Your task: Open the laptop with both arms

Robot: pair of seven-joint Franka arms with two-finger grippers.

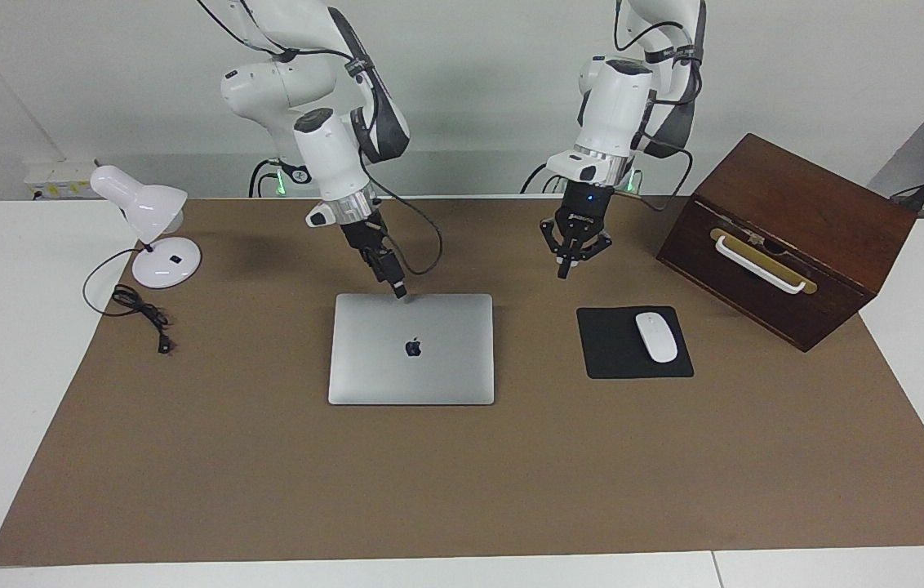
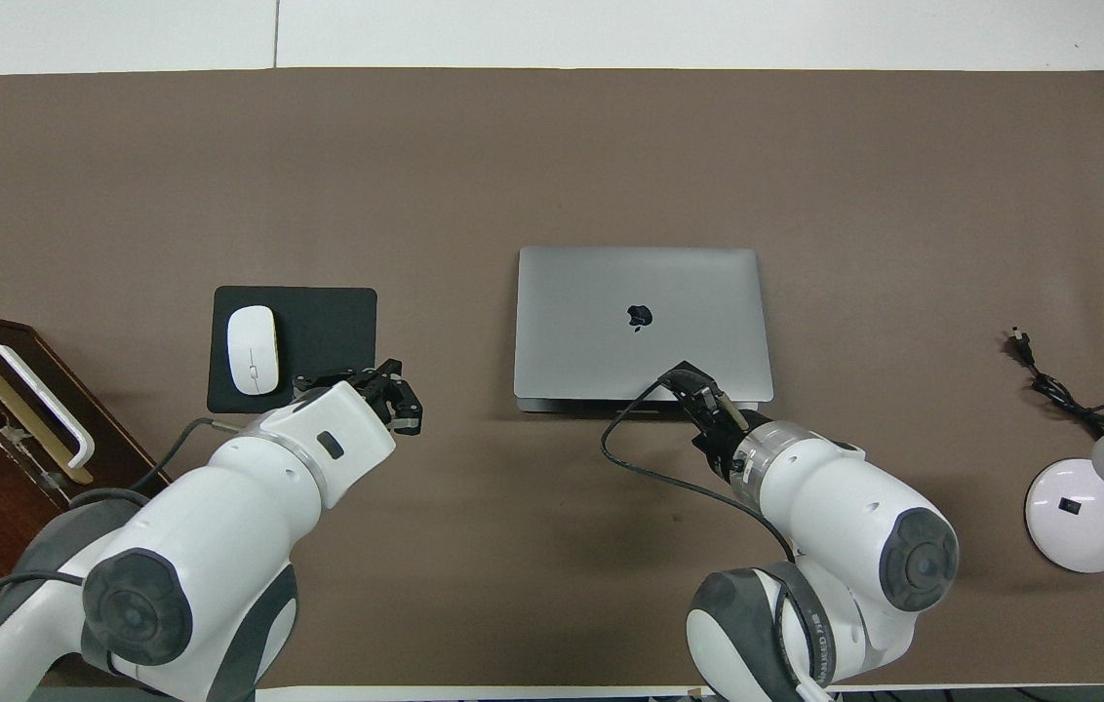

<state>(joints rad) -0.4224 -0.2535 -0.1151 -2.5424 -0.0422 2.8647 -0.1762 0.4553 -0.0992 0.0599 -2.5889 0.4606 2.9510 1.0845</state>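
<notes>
The silver-grey laptop (image 1: 411, 349) lies shut and flat in the middle of the brown mat, with its dark logo facing up; it also shows in the overhead view (image 2: 643, 322). My right gripper (image 1: 398, 288) is tilted down at the middle of the laptop edge nearest the robots, at or just above that edge; in the overhead view (image 2: 690, 378) it covers that edge. My left gripper (image 1: 565, 271) hangs in the air with its fingers together and holds nothing. It is over the mat between the laptop and the mouse pad, and it also shows in the overhead view (image 2: 399, 395).
A black mouse pad (image 1: 617, 355) with a white mouse (image 1: 655, 336) lies beside the laptop toward the left arm's end. A dark wooden box (image 1: 788, 237) with a white handle stands past it. A white desk lamp (image 1: 148, 220) and its cable (image 1: 139, 310) are at the right arm's end.
</notes>
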